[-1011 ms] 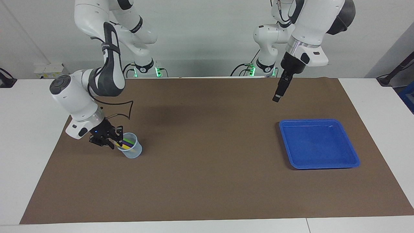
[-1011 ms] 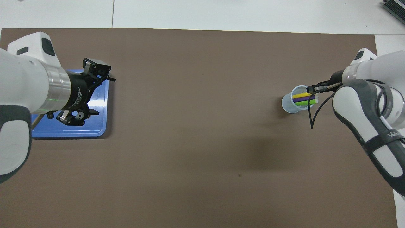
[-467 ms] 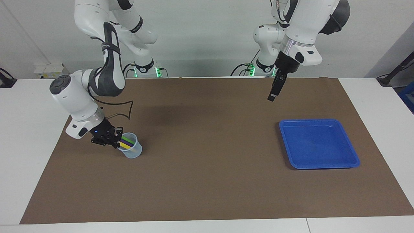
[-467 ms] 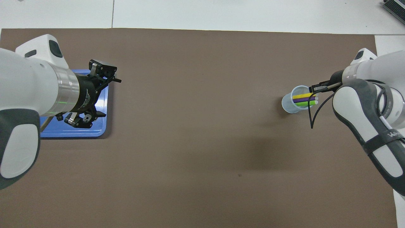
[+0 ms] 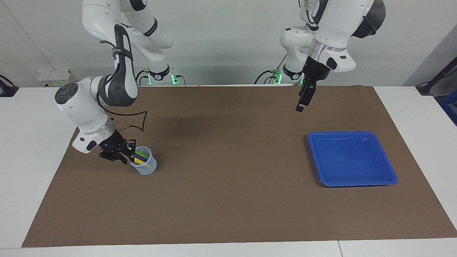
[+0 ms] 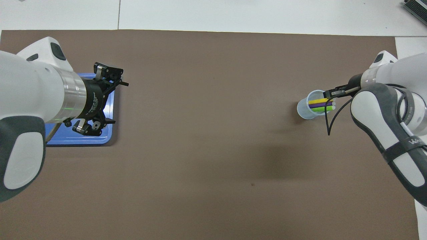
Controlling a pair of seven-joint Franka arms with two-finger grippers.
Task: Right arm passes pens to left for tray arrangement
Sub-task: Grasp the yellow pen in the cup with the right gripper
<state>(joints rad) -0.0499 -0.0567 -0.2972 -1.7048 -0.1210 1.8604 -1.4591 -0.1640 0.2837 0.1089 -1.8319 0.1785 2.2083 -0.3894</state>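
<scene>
The yellow, purple and green pens stand slanted in a small translucent cup at the right arm's end of the mat. They also show in the overhead view. My right gripper is low at the cup's rim, at the pens' pale upper ends; in the overhead view it lies by the yellow pen's end. The blue tray lies empty at the left arm's end. My left gripper hangs open in the air over the mat by the tray's corner; seen from overhead it covers part of the tray.
A brown mat covers most of the white table. A black cable loops from the right arm's wrist above the cup.
My left gripper has shifted a little from the tray toward the table's middle. My right gripper has stayed at the cup's rim, barely moving.
</scene>
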